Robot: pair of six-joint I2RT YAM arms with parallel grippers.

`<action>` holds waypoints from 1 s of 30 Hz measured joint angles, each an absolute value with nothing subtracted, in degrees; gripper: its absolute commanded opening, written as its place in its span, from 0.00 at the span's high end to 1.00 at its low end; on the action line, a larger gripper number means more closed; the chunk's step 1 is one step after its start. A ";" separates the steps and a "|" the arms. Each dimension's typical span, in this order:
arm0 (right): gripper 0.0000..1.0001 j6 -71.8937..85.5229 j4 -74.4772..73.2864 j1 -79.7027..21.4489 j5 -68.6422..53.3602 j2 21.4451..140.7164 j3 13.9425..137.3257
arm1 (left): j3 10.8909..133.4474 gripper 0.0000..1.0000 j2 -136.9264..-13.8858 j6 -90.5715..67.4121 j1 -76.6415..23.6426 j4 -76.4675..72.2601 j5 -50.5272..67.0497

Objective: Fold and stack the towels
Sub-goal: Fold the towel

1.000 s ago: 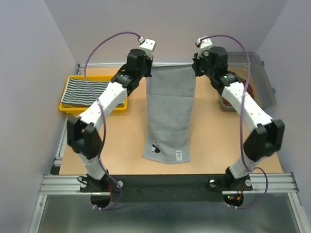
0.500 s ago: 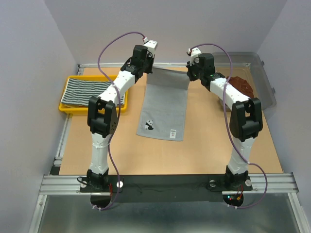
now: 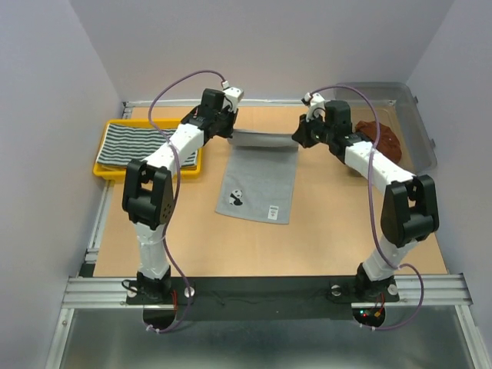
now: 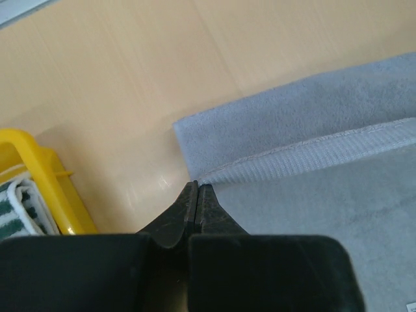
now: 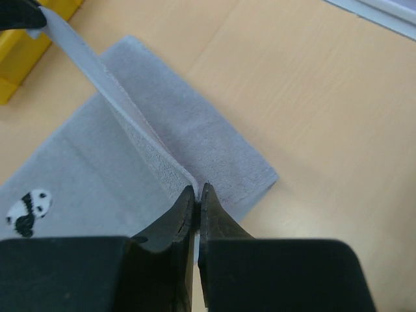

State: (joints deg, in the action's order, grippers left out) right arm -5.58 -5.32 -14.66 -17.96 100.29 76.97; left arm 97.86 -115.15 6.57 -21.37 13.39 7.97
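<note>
Left gripper (image 4: pixel 197 188) and right gripper (image 5: pixel 197 190) pinch the soft grey cloth towel (image 3: pixel 257 184).
Each holds one top corner up, in the middle of the frame, likely so the edge stays straight for folding.

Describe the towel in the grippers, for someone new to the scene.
On the table, between the yellow tray and clear bin, lies the grey towel, far edge pinched by the left gripper and right gripper. Only it is plain grey with a panda print.
</note>
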 measured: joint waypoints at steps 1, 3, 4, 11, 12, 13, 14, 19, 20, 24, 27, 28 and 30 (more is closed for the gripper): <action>0.99 -4.71 -5.28 -14.66 -19.11 98.83 75.46 | 96.73 0.99 -113.80 6.57 -21.39 13.26 8.10; 1.00 -3.31 -5.19 -14.63 -20.95 96.77 73.12 | 94.00 1.00 -110.43 6.46 -21.39 13.65 8.58; 1.00 -2.11 -5.19 -14.63 -22.13 95.68 71.57 | 92.53 1.00 -108.71 6.15 -21.39 14.06 8.75; 1.00 5.39 -5.72 -14.63 -28.80 90.89 62.04 | 83.90 1.00 -101.47 3.38 -21.50 16.71 10.63; 0.99 6.44 -5.58 -14.66 -29.43 90.15 60.84 | 82.96 1.00 -100.88 2.83 -21.56 17.12 10.76; 1.00 7.33 -5.67 -14.66 -30.13 89.58 59.92 | 81.87 1.00 -100.31 2.28 -21.63 17.28 11.00; 0.99 8.38 -5.78 -14.68 -30.85 88.64 58.59 | 80.14 1.00 -99.35 1.63 -21.69 17.67 11.38; 0.99 11.92 -5.48 -14.70 -32.97 86.50 53.15 | 71.11 1.00 -96.03 -3.68 -22.24 17.26 12.78; 1.00 12.82 -5.63 -14.72 -33.50 86.54 51.09 | 69.21 1.00 -95.83 -4.78 -22.48 17.15 13.15; 1.00 15.31 -5.74 -14.76 -34.35 89.89 47.42 | 62.26 1.00 -95.92 -9.19 -23.33 15.94 14.52; 0.99 16.91 -5.96 -14.87 -33.98 93.41 46.54 | 58.70 1.00 -96.20 -12.45 -23.59 14.81 15.44; 1.00 17.56 -5.96 -14.96 -33.28 94.72 46.50 | 57.89 1.00 -96.31 -13.41 -23.68 14.24 15.64; 1.00 18.61 -5.93 -14.96 -31.81 96.14 46.48 | 56.42 1.00 -96.38 -15.94 -23.81 12.99 15.99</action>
State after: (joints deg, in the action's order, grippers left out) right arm 18.61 -5.93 -14.96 -31.81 96.14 46.48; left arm 56.42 -96.38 -15.94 -23.81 12.99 15.99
